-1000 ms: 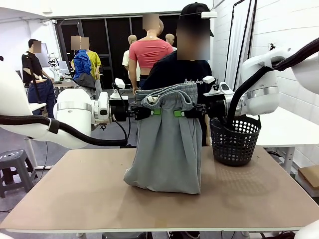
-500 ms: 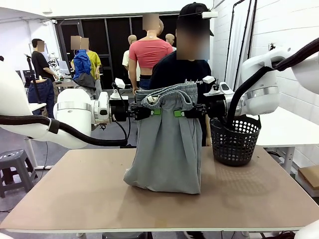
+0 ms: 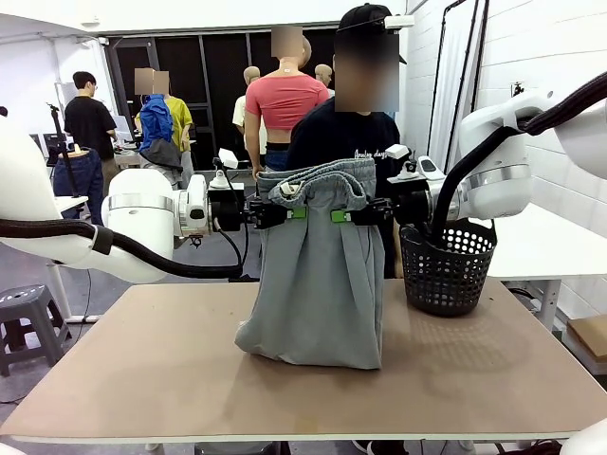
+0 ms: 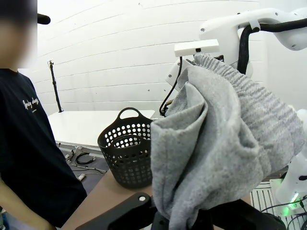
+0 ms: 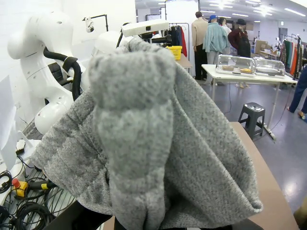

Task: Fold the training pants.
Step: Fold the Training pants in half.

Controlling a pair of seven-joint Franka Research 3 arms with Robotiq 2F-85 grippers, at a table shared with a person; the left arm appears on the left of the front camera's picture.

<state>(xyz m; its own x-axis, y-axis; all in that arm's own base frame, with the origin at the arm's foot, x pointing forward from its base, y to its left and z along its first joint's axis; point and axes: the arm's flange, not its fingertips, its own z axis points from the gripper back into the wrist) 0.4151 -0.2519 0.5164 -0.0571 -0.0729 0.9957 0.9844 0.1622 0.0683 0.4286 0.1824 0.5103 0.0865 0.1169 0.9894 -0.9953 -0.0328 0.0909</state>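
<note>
The light grey training pants [image 3: 321, 284] hang above the table, their lower end bunched on the tabletop. My left gripper [image 3: 294, 212] is shut on the left side of the gathered waistband, and my right gripper [image 3: 340, 216] is shut on its right side, the two close together. In the left wrist view the grey cloth [image 4: 216, 143] rises from between the fingers. The right wrist view has the waistband [image 5: 139, 139] bunched right in front of the camera, hiding the fingers.
A black perforated basket [image 3: 446, 265] stands on the table's right rear, also seen as a basket [image 4: 127, 153] from the left wrist. A person [image 3: 356, 142] in a black T-shirt stands behind the pants at the far edge. Bare brown tabletop [image 3: 142, 370] spreads in front.
</note>
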